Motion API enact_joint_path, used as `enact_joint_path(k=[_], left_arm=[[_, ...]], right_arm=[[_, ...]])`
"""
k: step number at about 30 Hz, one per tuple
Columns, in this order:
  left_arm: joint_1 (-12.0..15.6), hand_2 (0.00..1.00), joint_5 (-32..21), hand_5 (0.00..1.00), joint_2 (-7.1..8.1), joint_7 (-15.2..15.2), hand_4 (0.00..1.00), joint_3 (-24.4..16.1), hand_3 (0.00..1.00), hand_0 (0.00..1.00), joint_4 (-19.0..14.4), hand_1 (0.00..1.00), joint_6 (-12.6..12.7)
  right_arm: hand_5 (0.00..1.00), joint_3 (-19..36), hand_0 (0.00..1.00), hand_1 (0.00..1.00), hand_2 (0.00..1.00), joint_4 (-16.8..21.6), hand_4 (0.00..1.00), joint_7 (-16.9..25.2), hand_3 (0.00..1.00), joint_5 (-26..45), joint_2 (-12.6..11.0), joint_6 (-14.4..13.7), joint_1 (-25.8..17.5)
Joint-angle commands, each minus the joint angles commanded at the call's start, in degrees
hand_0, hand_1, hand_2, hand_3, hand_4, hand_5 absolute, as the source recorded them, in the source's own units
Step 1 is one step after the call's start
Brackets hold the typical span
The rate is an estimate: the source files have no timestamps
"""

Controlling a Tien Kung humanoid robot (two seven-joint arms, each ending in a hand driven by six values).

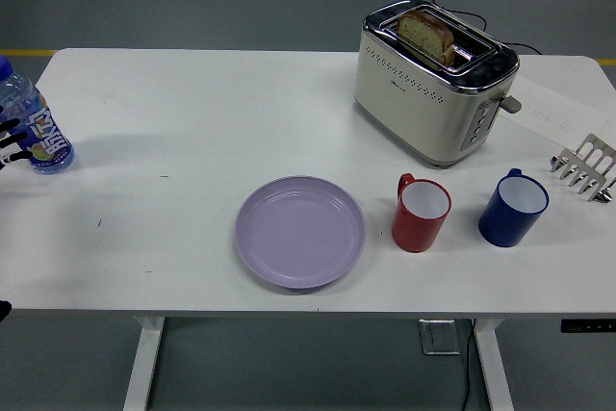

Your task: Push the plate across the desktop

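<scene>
Head view shows the lilac plate (300, 231) lying flat on the white surface (192, 122), low in the frame and a little left of centre, with nothing touching it. Just right of it stands a red mug (422, 212), then a blue mug (513, 207). A steel toaster (433, 81) holding a bread slice (426, 34) sits at upper right, and a toast rack (585, 168) at the right edge. At the far left edge, only what look like the left hand (8, 145) fingertips show beside a water bottle (31, 120); whether the fingers are spread or curled I cannot tell.
</scene>
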Motion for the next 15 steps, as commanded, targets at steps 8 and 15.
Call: enact_joint_path(k=[8, 15], left_arm=[[0.6, 0.624, -13.61, 0.998, -1.27, 2.31, 0.51, 0.73, 0.694, 0.473, -0.25, 0.595, 0.28], [0.98, 0.643, -23.85, 0.998, -2.34, 7.21, 0.509, 0.29, 0.705, 0.551, 0.17, 0.638, -3.29]], right_arm=[[0.52, -0.07, 0.594, 0.53, 0.619, 0.01, 0.38, 0.02, 0.606, 0.13, 0.02, 0.0, 0.03], [0.519, -0.08, 0.594, 0.531, 0.618, 0.03, 0.379, -0.01, 0.606, 0.24, 0.08, -0.02, -0.09]])
